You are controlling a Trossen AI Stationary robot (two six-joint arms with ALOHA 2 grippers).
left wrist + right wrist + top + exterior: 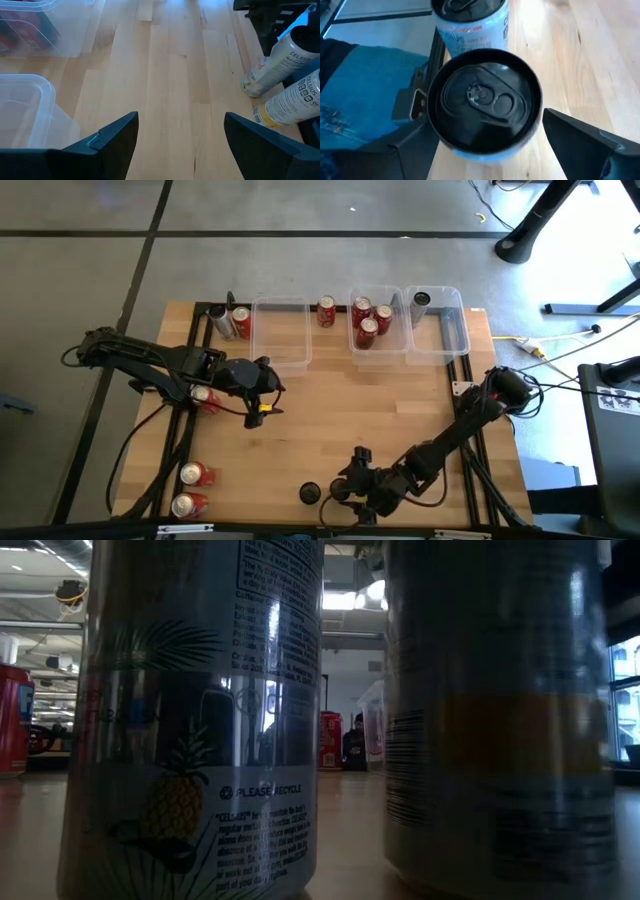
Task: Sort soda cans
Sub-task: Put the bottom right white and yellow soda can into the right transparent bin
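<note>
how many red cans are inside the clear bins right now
3, all in the middle bin: one red can at its back left, one beside it, one nearer the front. Others may be hidden.

Soda cans on the wooden table. Three red cans (369, 320) stand upright in the middle clear bin; one red can (326, 311) stands just left of it. Two cans (231, 321) stand at the far left. Two red cans (190, 488) stand near the left front corner. A black-topped can (485, 104) stands upright at the front edge.
</note>
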